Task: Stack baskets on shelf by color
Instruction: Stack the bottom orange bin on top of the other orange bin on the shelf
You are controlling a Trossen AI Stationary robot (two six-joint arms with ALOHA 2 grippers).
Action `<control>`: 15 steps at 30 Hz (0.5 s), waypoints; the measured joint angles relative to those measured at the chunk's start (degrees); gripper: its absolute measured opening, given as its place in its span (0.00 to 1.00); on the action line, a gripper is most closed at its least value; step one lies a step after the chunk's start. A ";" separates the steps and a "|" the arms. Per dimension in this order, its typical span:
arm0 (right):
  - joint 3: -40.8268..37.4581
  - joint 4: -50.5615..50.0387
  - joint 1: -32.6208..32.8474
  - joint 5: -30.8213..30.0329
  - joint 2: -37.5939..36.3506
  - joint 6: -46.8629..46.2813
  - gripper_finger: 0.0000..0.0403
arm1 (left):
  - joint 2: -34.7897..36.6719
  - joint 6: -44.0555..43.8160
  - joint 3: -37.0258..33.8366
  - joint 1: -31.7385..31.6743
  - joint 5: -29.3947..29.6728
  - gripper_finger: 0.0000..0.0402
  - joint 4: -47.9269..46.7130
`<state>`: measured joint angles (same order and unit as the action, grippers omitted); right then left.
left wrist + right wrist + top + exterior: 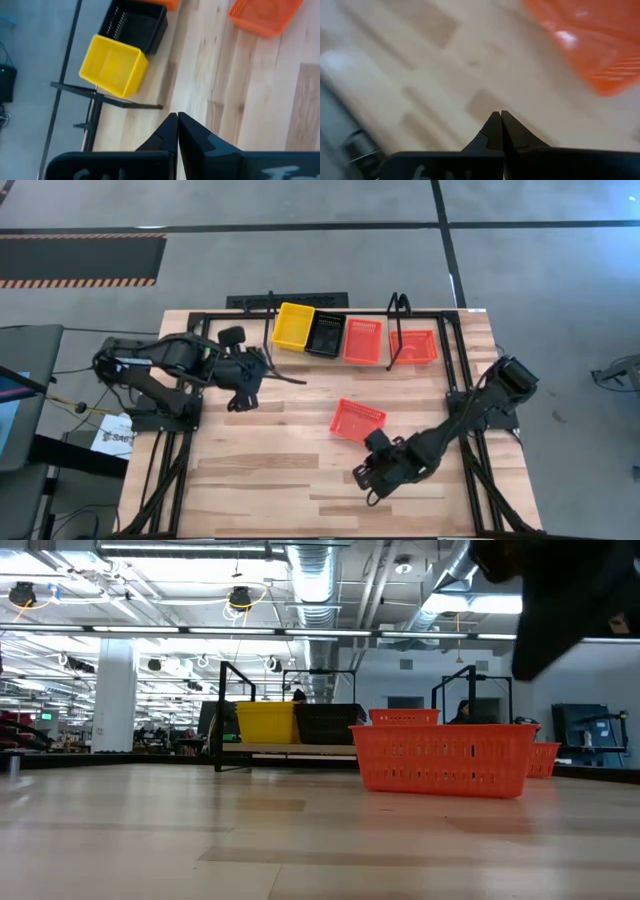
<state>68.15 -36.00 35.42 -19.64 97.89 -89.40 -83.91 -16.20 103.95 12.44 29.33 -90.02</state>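
Note:
The shelf [290, 748] stands at the table's far edge, with a yellow basket [293, 326], a black basket [326, 334] and a red-orange basket [363, 340] side by side on its board. Another red-orange basket [413, 345] sits just right of the shelf's right hoop. A loose red-orange basket [357, 420] rests flat on the table's middle. My left gripper [177, 120] is shut and empty above the table, near the shelf's left end. My right gripper [500, 116] is shut and empty, low over the table just near of the loose basket [590, 40].
The shelf's black wire hoops [398, 305] rise at each end, and its thin foot [125, 102] lies on the table ahead of my left gripper. Bare wooden tabletop [270, 470] stretches across the near half. Black frame rails [465, 370] run along the table's sides.

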 joint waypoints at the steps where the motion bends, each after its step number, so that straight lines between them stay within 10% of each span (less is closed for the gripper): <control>1: 0.01 1.15 0.02 0.00 0.00 0.30 0.00 | 0.43 -0.24 -0.88 0.05 -0.05 0.00 -0.01; 15: -0.01 2.76 -4.60 5.45 10.99 4.83 0.00 | 2.75 -0.13 -2.63 0.03 0.45 0.00 0.02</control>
<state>68.14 -33.23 30.82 -14.19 108.87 -84.57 -81.17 -16.33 101.32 12.47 29.78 -90.00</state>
